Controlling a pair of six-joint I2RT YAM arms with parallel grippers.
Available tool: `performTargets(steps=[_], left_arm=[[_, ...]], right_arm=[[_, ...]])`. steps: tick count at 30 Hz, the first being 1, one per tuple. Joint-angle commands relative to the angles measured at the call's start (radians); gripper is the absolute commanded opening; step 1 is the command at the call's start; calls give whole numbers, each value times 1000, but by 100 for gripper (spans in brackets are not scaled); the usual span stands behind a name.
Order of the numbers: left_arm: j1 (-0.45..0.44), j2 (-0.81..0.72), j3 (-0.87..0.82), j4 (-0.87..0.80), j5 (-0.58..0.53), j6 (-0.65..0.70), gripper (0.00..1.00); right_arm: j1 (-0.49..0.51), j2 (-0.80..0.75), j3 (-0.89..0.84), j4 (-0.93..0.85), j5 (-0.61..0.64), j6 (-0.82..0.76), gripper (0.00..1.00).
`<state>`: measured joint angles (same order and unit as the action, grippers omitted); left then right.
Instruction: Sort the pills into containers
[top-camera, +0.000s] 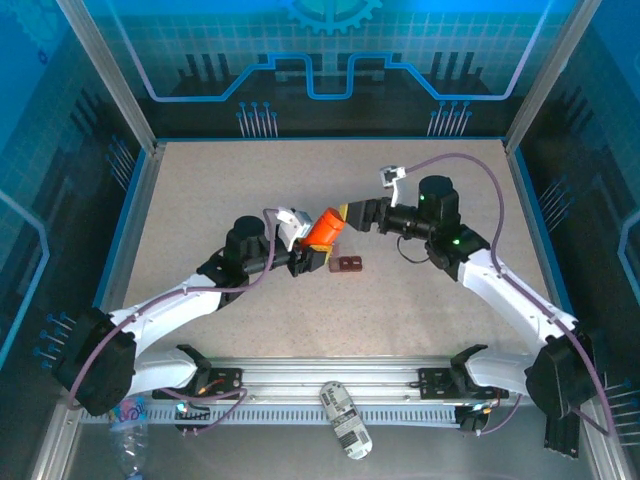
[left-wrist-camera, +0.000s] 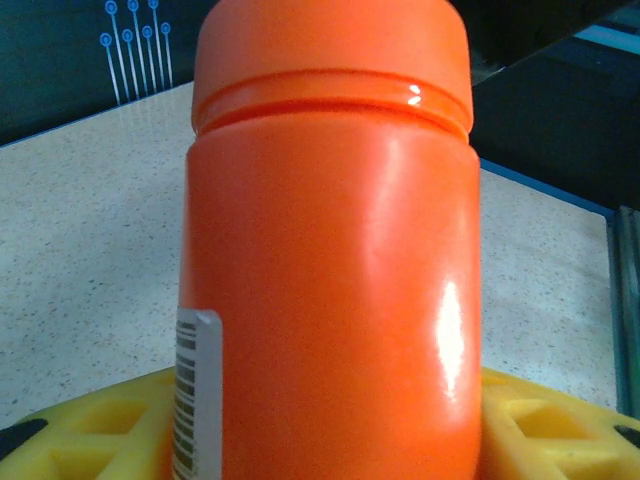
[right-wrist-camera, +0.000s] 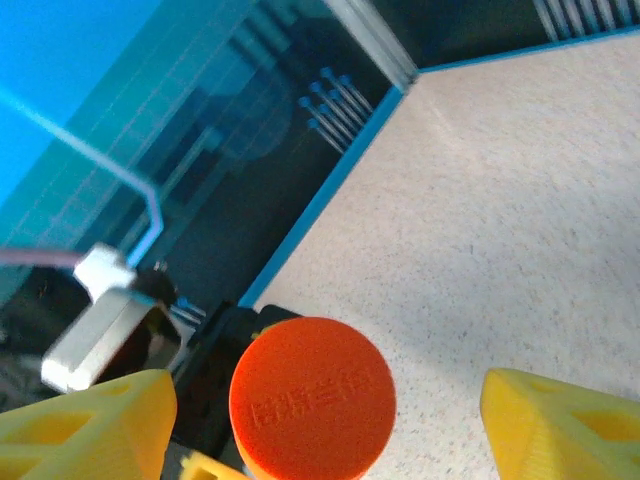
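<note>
An orange pill bottle (top-camera: 323, 229) with its cap on is held tilted above the table in my left gripper (top-camera: 311, 246), which is shut on its body. In the left wrist view the bottle (left-wrist-camera: 330, 260) stands between yellow fingers (left-wrist-camera: 85, 430). My right gripper (top-camera: 346, 214) is open at the cap end. In the right wrist view the round cap (right-wrist-camera: 312, 398) sits between that gripper's spread yellow fingers (right-wrist-camera: 85, 430), touching neither. The dark maroon three-cell container (top-camera: 349, 263) lies on the table just right of and below the bottle. No pills can be seen.
A grey-labelled bottle (top-camera: 345, 420) lies on the near rail between the arm bases. A clear plastic bottle (top-camera: 130, 432) lies at the bottom left. Blue walls (top-camera: 330, 60) and metal posts ring the speckled table (top-camera: 250, 180).
</note>
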<state>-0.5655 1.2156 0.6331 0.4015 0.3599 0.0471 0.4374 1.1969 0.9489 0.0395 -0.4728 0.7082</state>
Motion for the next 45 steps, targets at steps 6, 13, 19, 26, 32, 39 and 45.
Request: performTargets(steps=[6, 13, 19, 26, 32, 39, 45], left_arm=[[4, 12, 32, 29, -52, 59, 0], [3, 35, 41, 40, -45, 60, 0], [4, 33, 37, 48, -46, 50, 0], [4, 31, 33, 47, -42, 46, 0], [3, 19, 34, 41, -37, 36, 0], [5, -6, 45, 23, 47, -24, 0], [5, -11, 45, 29, 76, -48, 0]], right_arm=[[75, 45, 159, -271, 215, 171, 83], [148, 115, 185, -270, 252, 162, 83], [173, 150, 186, -258, 244, 161, 76], [175, 143, 166, -223, 247, 165, 62], [162, 131, 136, -123, 172, 85, 41], [135, 105, 95, -50, -152, -438, 43], [40, 92, 37, 50, -224, -312, 58]])
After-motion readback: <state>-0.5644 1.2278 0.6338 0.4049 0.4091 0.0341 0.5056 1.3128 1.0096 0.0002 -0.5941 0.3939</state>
